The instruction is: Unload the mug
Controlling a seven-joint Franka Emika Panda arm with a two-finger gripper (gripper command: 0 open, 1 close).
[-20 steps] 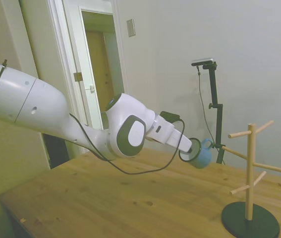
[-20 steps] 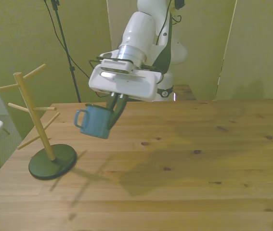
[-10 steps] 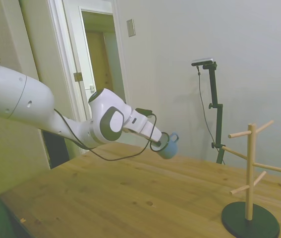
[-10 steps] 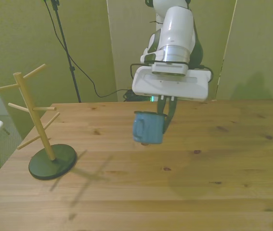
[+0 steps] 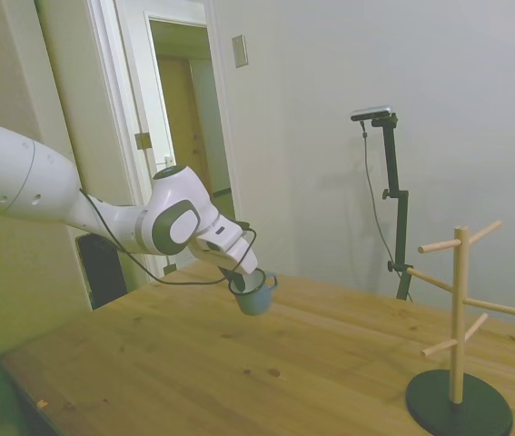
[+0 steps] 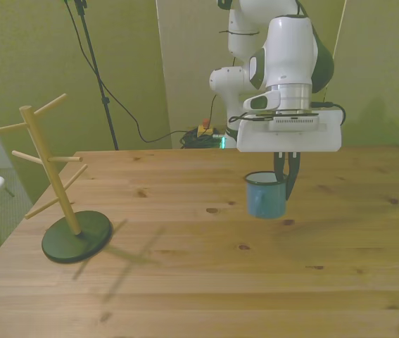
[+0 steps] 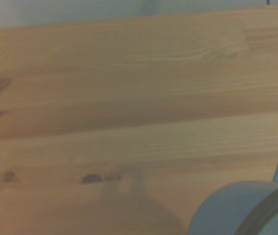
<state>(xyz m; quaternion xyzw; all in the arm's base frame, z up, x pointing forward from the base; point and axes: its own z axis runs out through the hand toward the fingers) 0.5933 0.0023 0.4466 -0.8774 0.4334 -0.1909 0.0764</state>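
Mug (image 6: 264, 197) hangs upright over the middle of the table (image 6: 185, 282), several centimetres clear of the wood, mouth up, well apart from the wooden peg stand (image 6: 48, 176) at the front view's left. The gripper (image 6: 285, 169) has its jaws clamped on the rim wall. It looks light, rigid and smooth-glazed, so slippery; the thin rim or the loop handle are likely the best holds.

Dim greenish light, blurred wrist view
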